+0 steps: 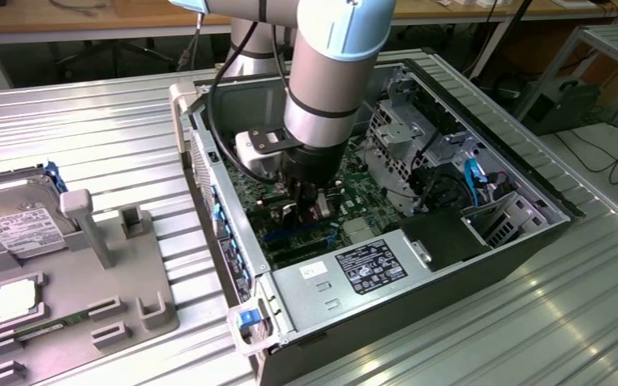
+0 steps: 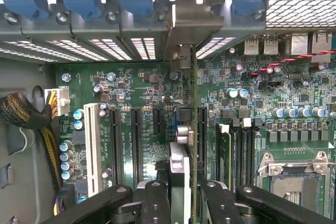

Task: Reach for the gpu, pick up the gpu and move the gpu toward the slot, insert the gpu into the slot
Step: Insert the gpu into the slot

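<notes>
— Where is the gpu (image 2: 185, 182) now?

— You see it edge-on at the lower centre of the wrist picture, standing upright over the green motherboard (image 2: 152, 90), its bracket against the case's rear wall.

— And the gripper (image 2: 184, 203)?

— Its fingers (image 2: 156, 203) are clamped on the card from both sides. The slot (image 2: 201, 135) lies just beside the card's edge.

Ribbed metal worktop (image 1: 94, 121) carrying an open computer case (image 1: 524, 233) at the exterior view's right and a grey fixture tray (image 1: 126, 273) at its left, well apart.
</notes>
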Controlling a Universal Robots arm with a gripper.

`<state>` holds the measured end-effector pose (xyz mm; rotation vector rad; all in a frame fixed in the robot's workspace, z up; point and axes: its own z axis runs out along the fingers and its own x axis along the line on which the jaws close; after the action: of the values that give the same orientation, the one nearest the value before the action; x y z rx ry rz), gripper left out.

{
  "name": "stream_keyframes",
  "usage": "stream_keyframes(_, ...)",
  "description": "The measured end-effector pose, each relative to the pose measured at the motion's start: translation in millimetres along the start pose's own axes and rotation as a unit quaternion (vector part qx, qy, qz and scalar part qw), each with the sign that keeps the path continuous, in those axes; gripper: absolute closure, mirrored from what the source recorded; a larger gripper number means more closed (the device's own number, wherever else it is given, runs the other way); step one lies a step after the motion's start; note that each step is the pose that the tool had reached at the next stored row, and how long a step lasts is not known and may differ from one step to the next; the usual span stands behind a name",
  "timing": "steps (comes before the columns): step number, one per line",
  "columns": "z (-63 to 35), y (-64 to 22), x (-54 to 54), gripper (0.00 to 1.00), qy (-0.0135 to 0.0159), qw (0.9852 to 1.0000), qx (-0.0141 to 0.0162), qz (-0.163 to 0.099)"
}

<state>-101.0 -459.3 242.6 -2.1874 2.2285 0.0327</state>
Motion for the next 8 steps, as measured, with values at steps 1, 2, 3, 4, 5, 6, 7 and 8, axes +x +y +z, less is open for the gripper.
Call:
stream_keyframes(1,0.0,0.0,0.2,0.72,-0.0001,1.0,0.0,0.0)
stream_keyframes(2,0.0,0.0,0.4,0.72,0.0,1.0,0.0,0.0)
stream_keyframes(3,0.0,0.0,0.5,0.72,0.0,1.0,0.0,0.0)
stream_keyframes(4,0.0,0.0,0.5,0.72,0.0,1.0,0.0,0.0)
stream_keyframes(5,0.0,-0.1,0.5,0.72,0.0,1.0,0.0,0.0)
stream_keyframes(6,0.1,0.0,0.5,0.72,0.0,1.0,0.0,0.0)
stream_keyframes(7,0.2,0.0,0.5,0.72,0.0,1.0,0.0,0.0)
stream_keyframes(8,0.5,0.0,0.6,0.72,0.0,1.0,0.0,0.0)
